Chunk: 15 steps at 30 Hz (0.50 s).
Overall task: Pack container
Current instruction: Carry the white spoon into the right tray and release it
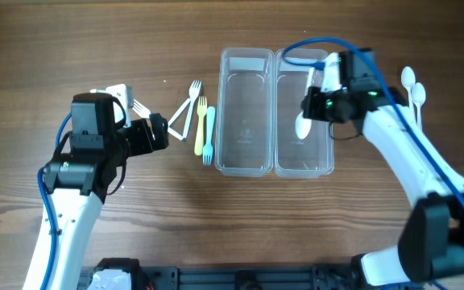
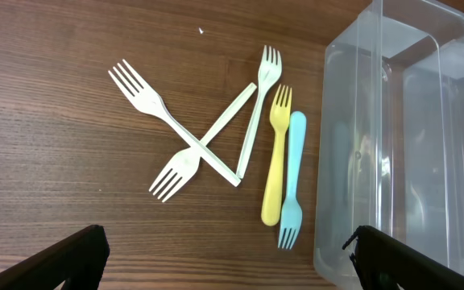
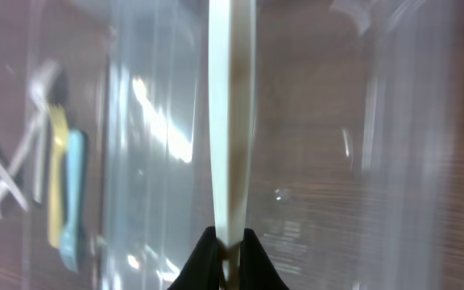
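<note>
Two clear containers stand side by side, the left one [image 1: 244,167] and the right one [image 1: 305,169]. My right gripper [image 1: 318,103] is shut on a white spoon [image 1: 303,125] and holds it over the right container; its handle [image 3: 230,121] rises from my jaws [image 3: 230,251]. My left gripper [image 1: 163,133] is open and empty [image 2: 228,258] just short of the forks. Three white forks [image 2: 147,101], a yellow fork [image 2: 276,161] and a blue fork [image 2: 292,185] lie on the table left of the left container [image 2: 393,161].
Two more white spoons [image 1: 413,87] lie on the table at the far right, beside my right arm. The blue fork lies close against the left container's wall. The table is brown wood.
</note>
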{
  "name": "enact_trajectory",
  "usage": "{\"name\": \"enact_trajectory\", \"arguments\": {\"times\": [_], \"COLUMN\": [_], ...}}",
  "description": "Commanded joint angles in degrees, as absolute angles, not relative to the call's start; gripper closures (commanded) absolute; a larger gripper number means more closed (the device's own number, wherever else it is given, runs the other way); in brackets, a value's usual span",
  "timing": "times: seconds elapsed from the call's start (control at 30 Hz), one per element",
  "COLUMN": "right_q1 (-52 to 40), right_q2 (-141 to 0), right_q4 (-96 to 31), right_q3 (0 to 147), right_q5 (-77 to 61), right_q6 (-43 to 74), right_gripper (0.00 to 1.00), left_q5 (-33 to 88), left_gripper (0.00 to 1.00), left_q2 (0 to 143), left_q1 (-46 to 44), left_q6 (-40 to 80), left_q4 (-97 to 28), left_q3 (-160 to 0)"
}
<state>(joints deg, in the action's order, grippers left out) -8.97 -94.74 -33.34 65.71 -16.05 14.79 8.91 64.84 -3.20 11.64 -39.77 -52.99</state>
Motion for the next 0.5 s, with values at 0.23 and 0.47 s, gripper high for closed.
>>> {"name": "enact_trajectory", "arguments": {"times": [0.23,0.47], "right_q1": [-10.57,2.04], "right_q2": [-92.62,-81.87], "right_q4": [-34.13,-34.94], "right_q3": [69.17,70.39], "right_q5": [-16.01,-3.55], "right_q6": [10.48,16.03], "right_gripper": [0.49,0.45], "left_q5": [9.41,9.39], "left_gripper": [0.0,0.0], "left_q2": [64.95,64.95], "left_q1": [-2.72,-2.72], "left_q6": [10.72,10.72], "left_q4": [-39.75,-39.75], "left_q3": [-54.02,-54.02]}}
